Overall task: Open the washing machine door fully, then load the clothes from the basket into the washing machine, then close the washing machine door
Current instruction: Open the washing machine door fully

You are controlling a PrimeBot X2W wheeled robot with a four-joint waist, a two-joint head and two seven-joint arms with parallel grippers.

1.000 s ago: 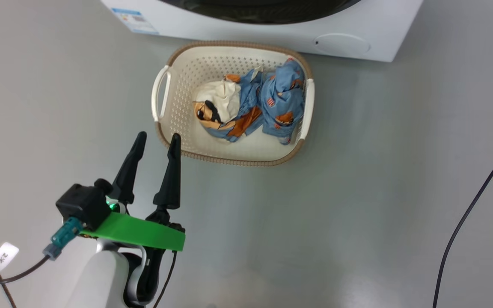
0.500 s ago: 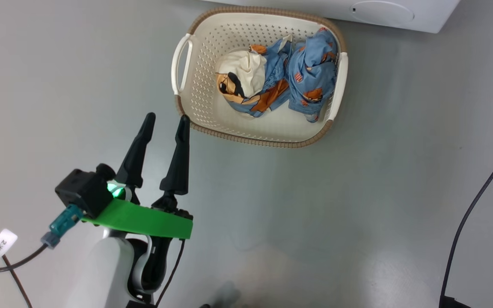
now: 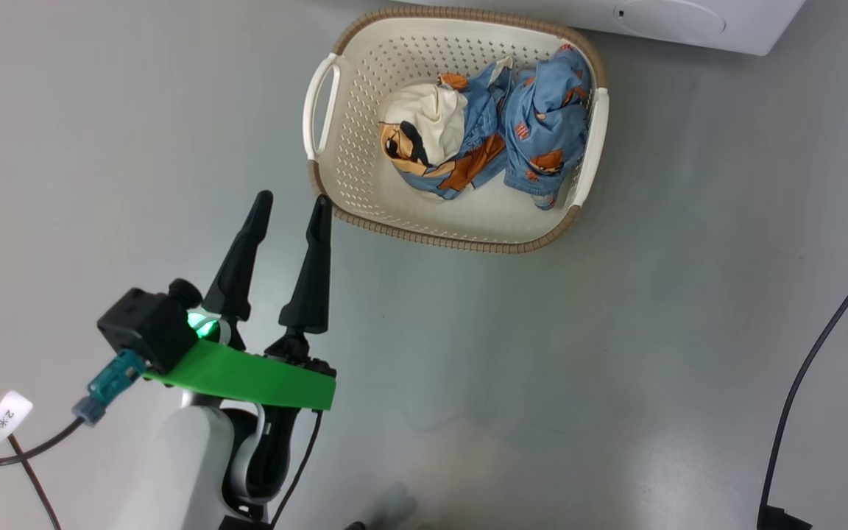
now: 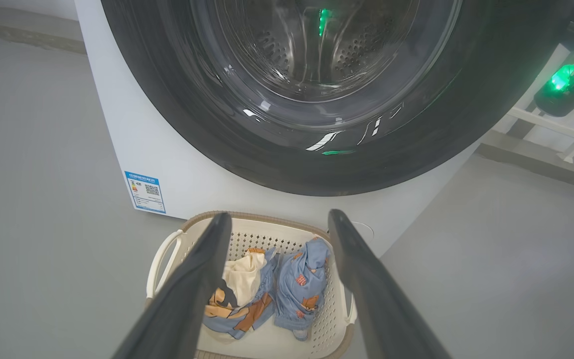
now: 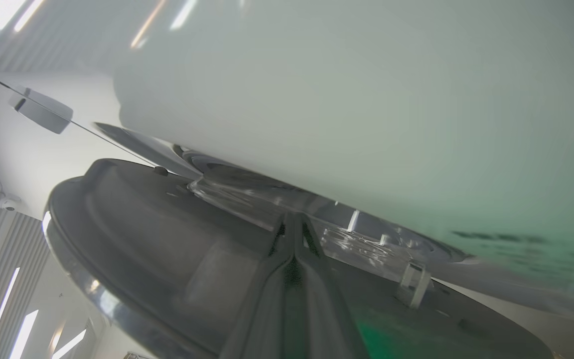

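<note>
Right gripper (image 5: pixel 294 234) at the door (image 5: pixel 142 234) edge
Its fingers are pressed together, tips at the seam between door and machine (image 5: pixel 342 99); a sideways pull could slip them out. Left gripper (image 3: pixel 293 199) gapes empty, basket (image 3: pixel 453 241) of clothes (image 3: pixel 534 125) just ahead.

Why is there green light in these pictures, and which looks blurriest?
Left wrist view: a green lamp mirrors in the glossy door, with white glare streaks. Right wrist view: blurriest, the close washer a soft haze tinted green. Head view: sharp, with soft glare on the floor.
</note>
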